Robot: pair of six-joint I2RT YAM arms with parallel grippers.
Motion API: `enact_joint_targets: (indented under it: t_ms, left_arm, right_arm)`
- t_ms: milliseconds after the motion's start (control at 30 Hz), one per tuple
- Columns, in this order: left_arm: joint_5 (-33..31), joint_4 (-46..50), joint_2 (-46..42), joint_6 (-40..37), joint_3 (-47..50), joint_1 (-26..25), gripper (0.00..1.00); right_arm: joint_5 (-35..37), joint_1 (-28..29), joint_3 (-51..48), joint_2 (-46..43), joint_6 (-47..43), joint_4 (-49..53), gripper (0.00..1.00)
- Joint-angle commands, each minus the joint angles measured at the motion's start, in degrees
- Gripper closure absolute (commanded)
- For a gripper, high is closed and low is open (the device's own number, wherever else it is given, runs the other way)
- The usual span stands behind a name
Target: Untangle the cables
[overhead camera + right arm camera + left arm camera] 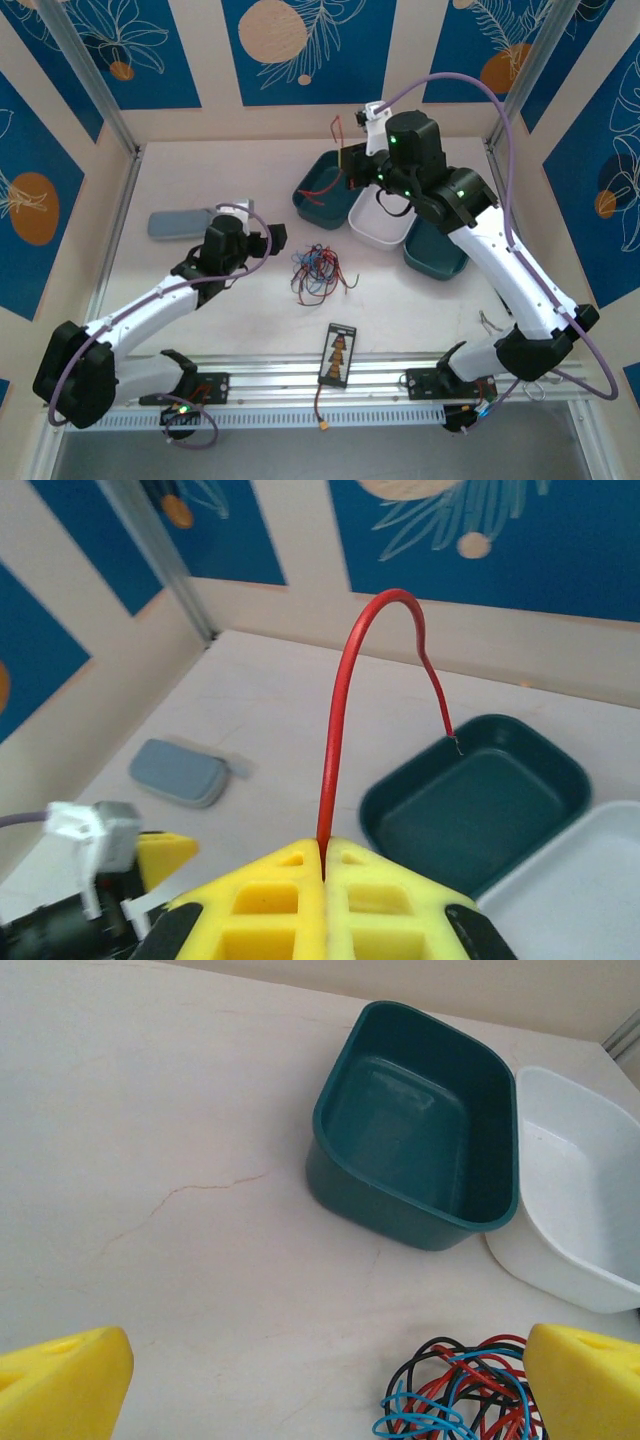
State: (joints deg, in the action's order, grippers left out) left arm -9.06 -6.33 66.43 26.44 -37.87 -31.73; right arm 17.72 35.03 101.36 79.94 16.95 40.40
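The right wrist view shows the right gripper (pixel 323 852) clamped shut on one thin red cable (pixel 340 710), which stands upright and hooks over toward the dark teal plastic tray (pixel 470 810). From overhead, the tangled bunch of red, blue and black cables (pixel 318 272) lies mid-counter (pixel 420 310) with bare room around it. The left gripper (pixel 325 1385) is spread wide and empty, just beside it.

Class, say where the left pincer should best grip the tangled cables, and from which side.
Grip the blue loop at the edge of the cables, probably from above with the left pincer: the bunch lies flat and that loop sticks out.
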Motion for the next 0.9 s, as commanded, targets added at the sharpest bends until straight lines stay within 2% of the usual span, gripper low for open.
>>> enact_joint_targets:
  t_ms: [0, 567, 700, 867]
  left_arm:
    - [0.73, 1.14, -0.96, -0.68, 0.50, 0.28, 0.00]
    - [7.50, -1.66, 1.83, 0.19, -1.02, 0.32, 0.00]
    - [8.82, -2.63, 2.99, 0.43, -1.58, 0.27, 0.00]
    - [9.76, -3.11, 4.22, 0.80, -2.27, 0.33, 0.00]
  right_arm:
    - [0.55, -3.74, -2.18, -1.42, -0.28, 0.87, 1.00]
    - [0.49, -32.27, -23.40, -18.59, 4.72, 5.17, 1.00]
    - [-2.14, -38.24, -28.45, -20.52, 5.07, 5.45, 1.00]
    - [-7.51, -42.13, -33.66, -20.21, 4.65, 2.58, 1.00]
